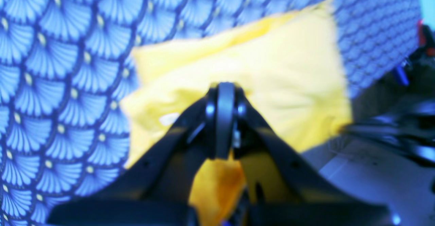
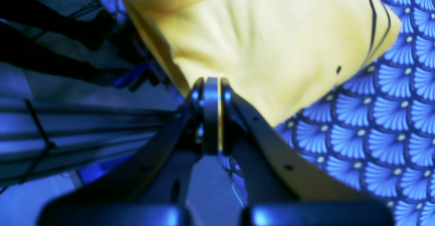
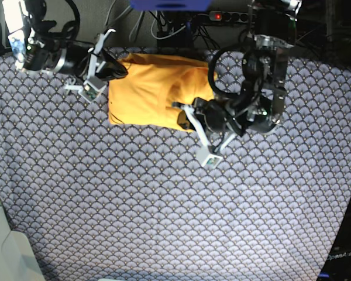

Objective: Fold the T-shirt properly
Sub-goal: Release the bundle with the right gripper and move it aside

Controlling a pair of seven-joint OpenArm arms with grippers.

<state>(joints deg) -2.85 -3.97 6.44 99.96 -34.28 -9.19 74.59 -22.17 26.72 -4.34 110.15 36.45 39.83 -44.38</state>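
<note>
Lying in the upper middle of the base view, the T-shirt (image 3: 143,96) forms a compact yellow-orange bundle on the blue-grey scale-patterned cloth (image 3: 164,199), which extends across most of the frame. The left gripper (image 1: 225,87) has its fingers closed together and points at the garment; whether any fabric is pinched between them cannot be determined. In the base view, its arm (image 3: 269,70) enters from the upper right and reaches over the right part of the bundle. The right gripper (image 2: 211,81) is likewise closed, its fingers nearly parallel with a thin slit between them, and no fabric is seen clamped there. Its arm (image 3: 58,55) occupies the upper left of the base view, with the tips near the left edge of the garment.

In the left wrist view, the T-shirt fills the middle of the frame, blurred in part, with layered edges along its top and left sides and a small white patch (image 1: 169,119) left of center. In the right wrist view, the fabric spans the top and center, narrowing to a corner below the middle; thin dark curved lines (image 2: 373,25) and a small dark spot (image 2: 338,70) appear at its right.
</note>
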